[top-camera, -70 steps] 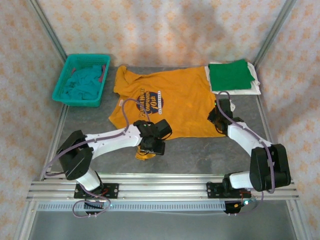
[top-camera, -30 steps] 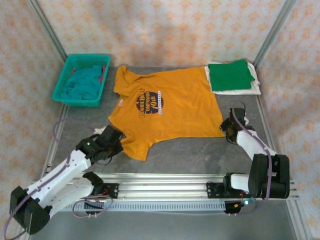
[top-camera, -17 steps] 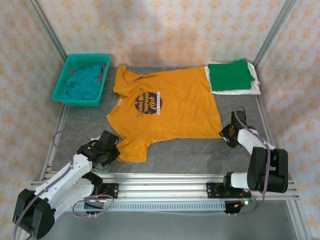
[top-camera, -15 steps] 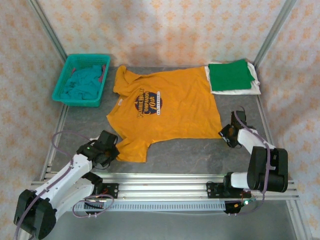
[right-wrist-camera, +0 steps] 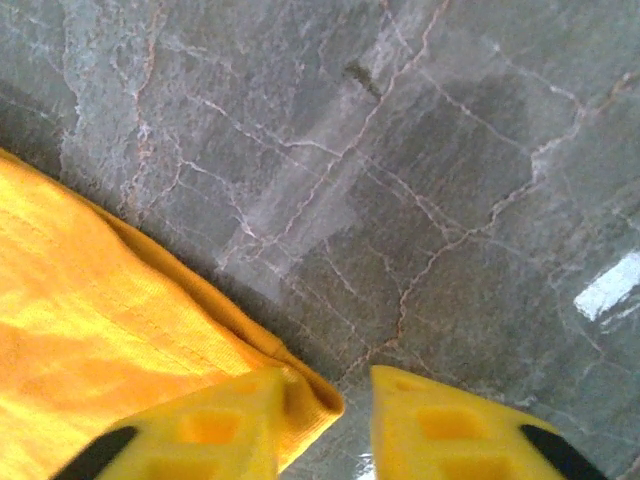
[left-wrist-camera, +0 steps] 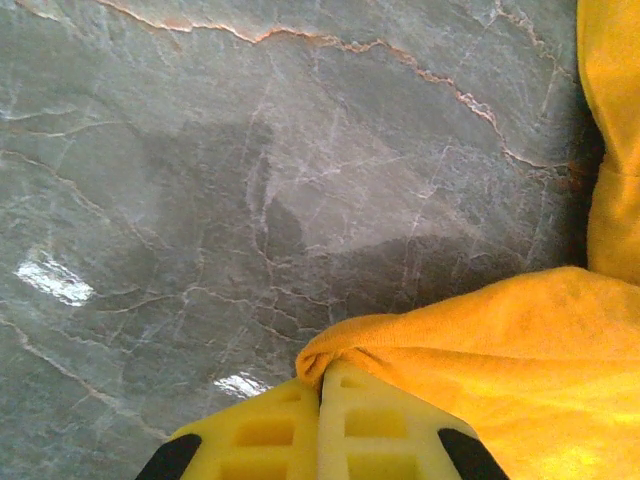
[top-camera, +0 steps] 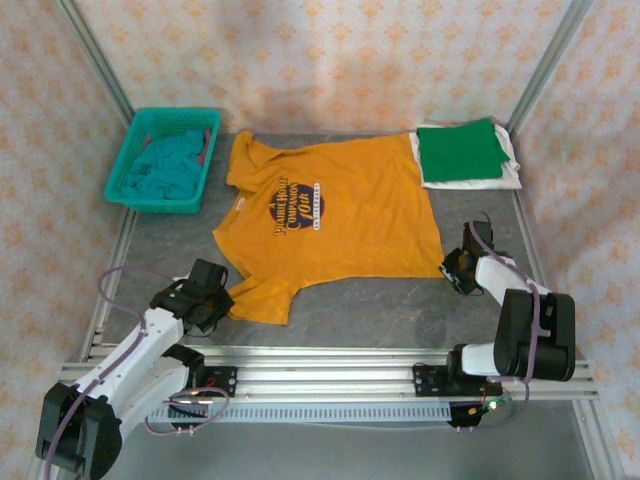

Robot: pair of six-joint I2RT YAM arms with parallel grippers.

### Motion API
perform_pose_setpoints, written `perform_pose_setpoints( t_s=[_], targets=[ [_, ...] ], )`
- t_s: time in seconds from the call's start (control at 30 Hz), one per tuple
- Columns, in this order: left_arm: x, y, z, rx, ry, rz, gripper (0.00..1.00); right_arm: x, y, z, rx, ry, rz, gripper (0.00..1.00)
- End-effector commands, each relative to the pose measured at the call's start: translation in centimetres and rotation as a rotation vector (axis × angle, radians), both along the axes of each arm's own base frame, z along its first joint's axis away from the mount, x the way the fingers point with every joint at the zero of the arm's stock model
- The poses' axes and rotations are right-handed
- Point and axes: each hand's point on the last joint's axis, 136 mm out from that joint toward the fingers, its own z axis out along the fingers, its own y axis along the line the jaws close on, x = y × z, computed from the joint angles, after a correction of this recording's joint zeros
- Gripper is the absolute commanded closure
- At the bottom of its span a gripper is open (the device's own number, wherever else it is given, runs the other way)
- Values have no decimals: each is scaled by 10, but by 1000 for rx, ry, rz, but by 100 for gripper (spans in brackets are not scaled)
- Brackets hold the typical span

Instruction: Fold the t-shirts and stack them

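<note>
The mustard-orange t-shirt (top-camera: 335,215) with a dark navy chest print lies spread flat, print up, on the grey table. My left gripper (top-camera: 220,297) is at its near-left sleeve, shut on a fold of the sleeve's edge (left-wrist-camera: 345,335); the yellow fingers (left-wrist-camera: 375,425) are pressed together. My right gripper (top-camera: 452,268) sits low at the shirt's near-right hem corner (right-wrist-camera: 312,400). Its jaws stand apart, with that corner lying between them against the left finger (right-wrist-camera: 225,425). A folded green t-shirt (top-camera: 460,150) rests on a folded white one (top-camera: 507,177) at the back right.
A teal mesh basket (top-camera: 127,160) at the back left holds a crumpled teal t-shirt (top-camera: 165,168). Bare marble-grey table (top-camera: 390,310) runs along the near edge in front of the shirt. Metal frame rails border the table's sides.
My left gripper has moved left to the sleeve and shut on its edge. My right gripper came down to the hem corner, its jaws widening and then narrowing.
</note>
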Motion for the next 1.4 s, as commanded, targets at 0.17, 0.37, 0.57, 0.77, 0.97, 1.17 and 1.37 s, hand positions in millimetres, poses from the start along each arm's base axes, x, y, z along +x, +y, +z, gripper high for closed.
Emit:
perform_pose_setpoints(
  t_s=[0.17,0.37,0.57,0.77,0.97,1.17,1.37],
  targets=[
    [3,5,3,12,-16,4,100,28,42,14,141,-113,87,92],
    [0,7,19,-5,-39,35,100,9,32,30,93,-83,53,100],
    [-21,19,44,-28,-85,130,100,-32,31,38,94,-13,40,100],
    [-38,30,67,-30,-155,184,100,-63,35,51,106,-17,39,100],
    [-36,47,129,81,-249,154,100,-70,32,83,70,-88,64,100],
    [-12,32,123,65,-201,73,100,-55,35,87,77,-111,97,100],
    [16,26,125,65,-242,45,100,-32,34,102,52,-143,137,100]
  ],
)
